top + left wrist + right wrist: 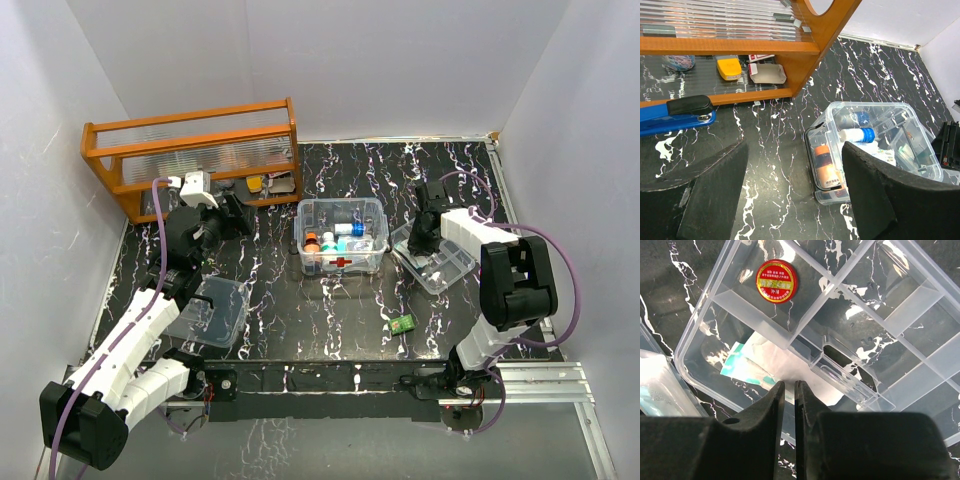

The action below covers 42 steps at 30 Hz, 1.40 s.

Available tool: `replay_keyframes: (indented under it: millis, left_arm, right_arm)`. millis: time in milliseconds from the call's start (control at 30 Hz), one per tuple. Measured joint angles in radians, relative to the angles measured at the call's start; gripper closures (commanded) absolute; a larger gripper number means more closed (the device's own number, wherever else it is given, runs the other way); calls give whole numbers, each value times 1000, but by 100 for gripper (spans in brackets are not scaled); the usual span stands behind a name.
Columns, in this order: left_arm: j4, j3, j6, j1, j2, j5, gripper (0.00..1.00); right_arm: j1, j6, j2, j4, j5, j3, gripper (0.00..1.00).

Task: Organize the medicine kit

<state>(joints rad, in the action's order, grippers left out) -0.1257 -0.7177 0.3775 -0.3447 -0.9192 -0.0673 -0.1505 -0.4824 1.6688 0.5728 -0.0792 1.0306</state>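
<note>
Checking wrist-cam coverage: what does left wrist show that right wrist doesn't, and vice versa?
Left wrist only: the orange wooden rack with ribbed clear panels, a blue stapler-like tool, the clear rectangular plastic medicine box with bottles inside, and the open left gripper.
Right wrist only: a clear divided plastic tray, a round red-and-gold disc, a white-and-teal packet, and the right gripper, fingers nearly together.
Both: the black white-veined marble tabletop.

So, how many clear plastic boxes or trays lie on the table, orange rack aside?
3: medicine kit in the middle, clear tub on the left, divided tray on the right; others may be hidden.
</note>
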Motion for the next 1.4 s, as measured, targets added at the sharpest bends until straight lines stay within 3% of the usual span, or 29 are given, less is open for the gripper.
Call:
replay_keyframes:
  millis: [233,533,867,1100,1400]
  left_arm:
    - [0,0,0,0,0,0,26]
    - [0,0,5,0,0,2,26]
    - [3,0,12,0,0,6,26]
    - [3,0,16,0,0,9,26]
    - [3,0,16,0,0,10,26]
  right_arm:
    - [-5,-2,-75,44,0,0,71]
    - [-37,-54,-356,118,22,-98,57]
    - [-292,-259,-575,292,-27,-249,26]
    - [-364,-351,-617,288,-80,-351,21]
    - [-431,-347,-512,214,-51,-401,17]
